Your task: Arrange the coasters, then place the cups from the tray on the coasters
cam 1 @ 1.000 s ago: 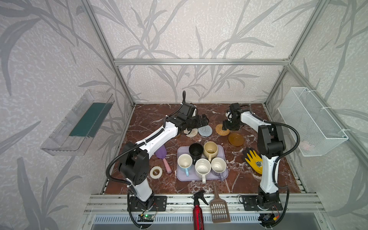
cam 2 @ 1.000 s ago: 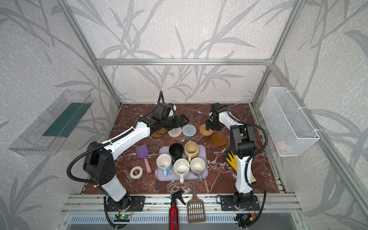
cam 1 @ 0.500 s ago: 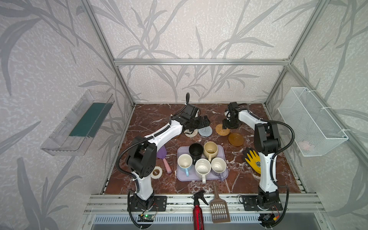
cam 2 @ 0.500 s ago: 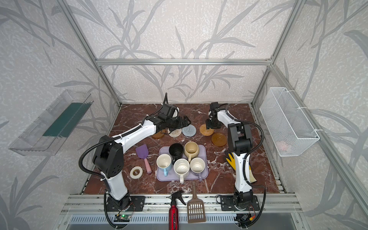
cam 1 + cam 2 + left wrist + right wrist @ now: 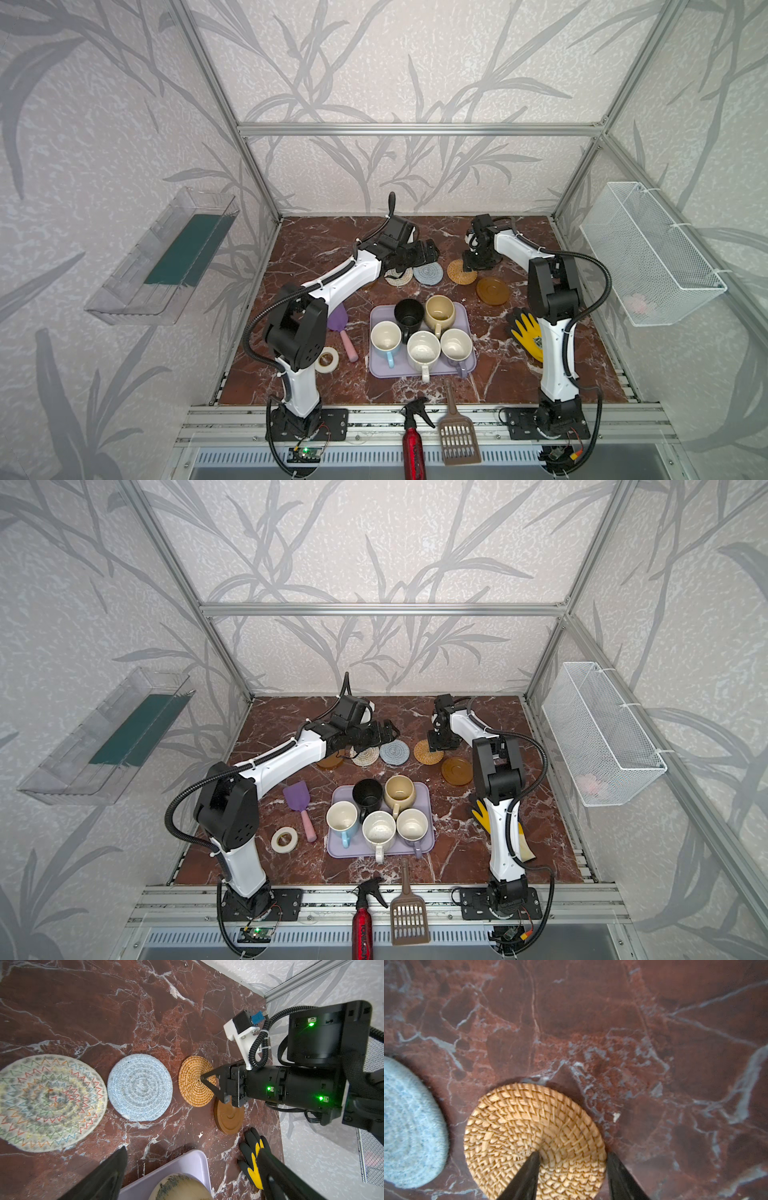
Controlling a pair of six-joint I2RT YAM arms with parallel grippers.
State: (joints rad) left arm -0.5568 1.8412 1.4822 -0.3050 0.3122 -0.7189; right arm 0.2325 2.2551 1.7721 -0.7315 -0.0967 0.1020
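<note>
**Coasters – five round flat discs, far of the tray, lying in a left-to-right row.**
- Tan rattan coaster (image 5: 529,1130): coiled cane, ribbed weave, flat on the veined red-brown marble table (image 5: 311,249). Being round, it has no long axis.
- Grey-blue woven coaster (image 5: 139,1087): soft spiral cord, just left of the rattan one and apart from it.
- Cream woven coaster (image 5: 47,1103): coloured zigzag stitching, next to the left.
- Brown wooden coaster (image 5: 228,1118): smooth, with turned rings, right of the rattan one and nearer.
- Second brown wooden coaster (image 5: 330,762): leftmost, partly hidden under the left arm.

**Tray (image 5: 467,320) – lavender plastic, rounded corners, long axis left to right, mid-table.**
It holds five glazed ceramic cups, all upright with mouths up:
- far row: black cup (image 5: 408,314) and beige cup (image 5: 439,312);
- near row: light blue cup (image 5: 385,338), white cup (image 5: 423,349) and lavender cup (image 5: 456,344), handles pointing to the near edge.

**Grippers**
- Right gripper (image 5: 572,1157): points down, jaws partly spread. One finger rests at the rattan disc's centre and the other just outside its rim, and no pinch shows.
- Left gripper (image 5: 191,1149): jaws spread wide, holding nothing, above the woven coasters.
</note>
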